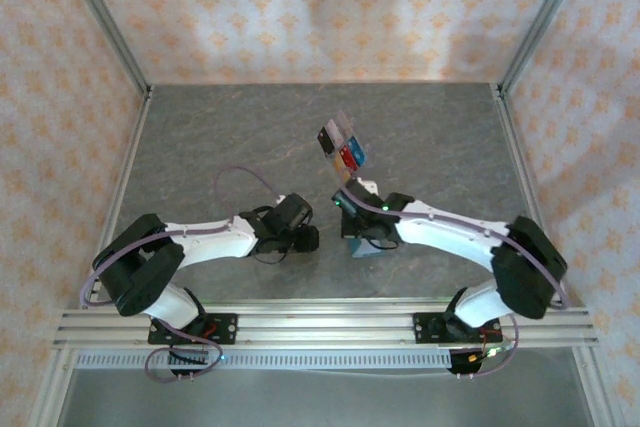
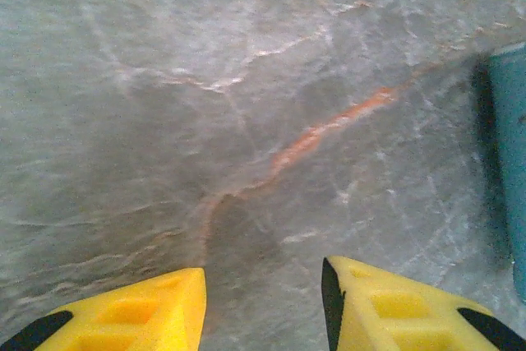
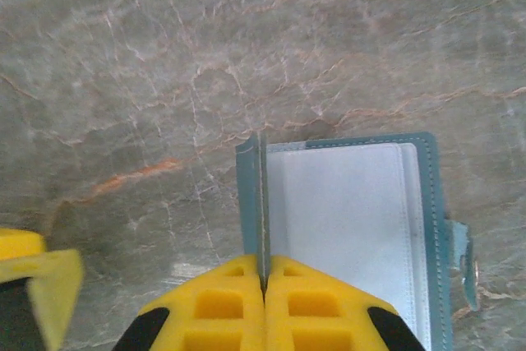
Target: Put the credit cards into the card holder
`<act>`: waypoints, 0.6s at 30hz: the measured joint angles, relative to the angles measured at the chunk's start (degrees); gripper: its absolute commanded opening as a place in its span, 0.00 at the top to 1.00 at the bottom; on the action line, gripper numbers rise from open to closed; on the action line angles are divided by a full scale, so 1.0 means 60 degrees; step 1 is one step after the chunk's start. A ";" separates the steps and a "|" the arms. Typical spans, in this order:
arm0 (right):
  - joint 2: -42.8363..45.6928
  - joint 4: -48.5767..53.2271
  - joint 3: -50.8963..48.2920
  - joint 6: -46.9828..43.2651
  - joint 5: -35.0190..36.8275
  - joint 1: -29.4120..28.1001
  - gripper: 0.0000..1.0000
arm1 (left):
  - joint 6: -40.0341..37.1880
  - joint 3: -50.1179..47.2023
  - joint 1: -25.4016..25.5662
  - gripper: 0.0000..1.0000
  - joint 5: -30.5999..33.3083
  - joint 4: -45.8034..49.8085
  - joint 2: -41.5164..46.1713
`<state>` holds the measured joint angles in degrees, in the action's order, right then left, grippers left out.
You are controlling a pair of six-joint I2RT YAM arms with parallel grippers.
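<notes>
The left pincer (image 2: 261, 285) hangs low over the grey marbled surface (image 2: 246, 80), its yellow jaws parted a moderate way with nothing between them. Just to its right lies the card holder (image 3: 345, 219), partly open on the surface near the front edge, between the two arms, its pale inside facing up within a teal border. The right pincer (image 3: 265, 267) stands over the holder's left edge with its jaws pressed together on something thin, held edge-on and upright, the far end meeting the holder's left side; what it is and its colour cannot be told. Farther back, well apart from the holder, a clear tray (image 1: 336, 131) carries credit cards (image 1: 347, 154), red and blue among them.
</notes>
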<state>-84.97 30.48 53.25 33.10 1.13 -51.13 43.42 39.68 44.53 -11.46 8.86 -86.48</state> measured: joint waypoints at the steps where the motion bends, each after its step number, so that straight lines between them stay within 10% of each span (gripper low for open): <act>1: -0.0288 0.0018 0.0095 0.0007 0.0113 -0.0135 0.99 | 0.0004 0.0000 -0.0047 0.57 0.0066 0.0117 0.0040; 18: -0.0903 -0.1071 0.0266 0.0036 -0.1198 -0.0576 0.45 | 0.0102 -0.0135 -0.0324 0.54 0.0739 0.1177 0.0616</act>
<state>-90.39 24.05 54.85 33.32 -6.07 -54.59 44.03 38.87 42.59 -7.03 15.92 -82.78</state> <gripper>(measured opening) 0.506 0.453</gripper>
